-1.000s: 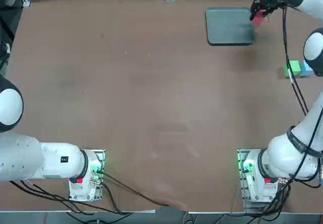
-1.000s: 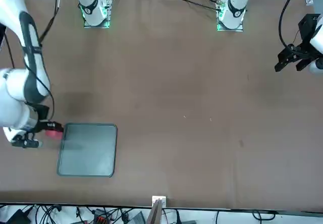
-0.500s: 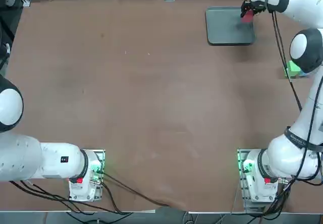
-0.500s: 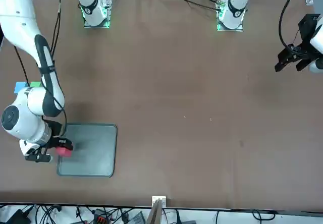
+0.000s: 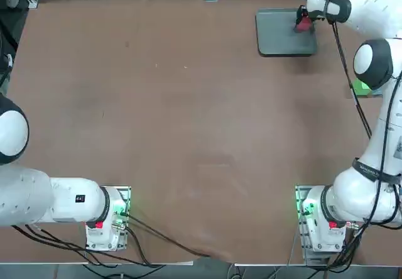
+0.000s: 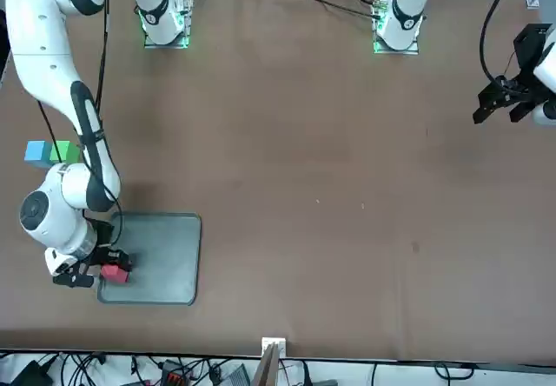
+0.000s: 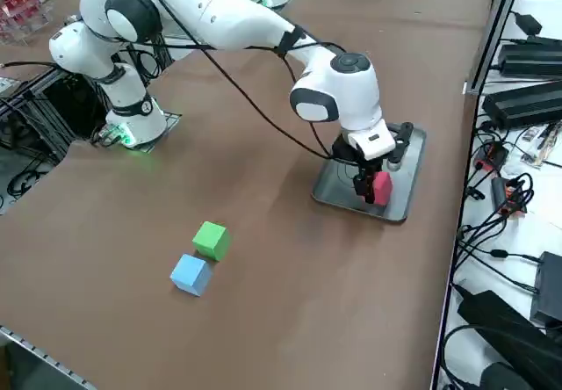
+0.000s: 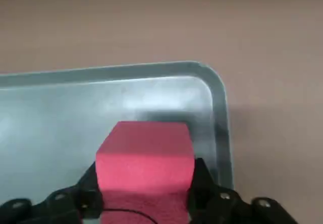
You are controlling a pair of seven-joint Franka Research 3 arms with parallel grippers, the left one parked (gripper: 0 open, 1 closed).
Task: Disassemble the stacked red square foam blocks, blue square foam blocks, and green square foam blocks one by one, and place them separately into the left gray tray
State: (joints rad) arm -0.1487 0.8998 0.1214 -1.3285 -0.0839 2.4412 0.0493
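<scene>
While releasing the red cube [image 7: 382, 188] from the right gripper [image 8: 146, 183], with fingers opening at its two sides, low over the right, far part of the gray tray [image 5: 276, 37]. Can't tell from here whether touching the tray's floor with the cube's underside.

Could catch the rim, just to the right of the fingers, if opened a little too far that way, and so leave the cube tilted or half outside. Could drop it askew if let go too high, since pinched foam may spring as the pressure comes off. Might also drag it back up on one finger if parted too narrowly before lifting. Worth keeping space to the left of the fingers for two more cubes.

Well apart from the fingers, back toward the base and to the right: green cube [image 7: 212, 241] and blue cube [image 7: 190, 274], side by side on the table [image 7: 290, 320], off the tray. Bare brown surface stretching away to the left of the fingers. Past the table's far edge, beyond the fingers, black cables [image 7: 496, 223] and a dark adapter [image 7: 527, 104] on a white surface, seemingly clear of the work.
</scene>
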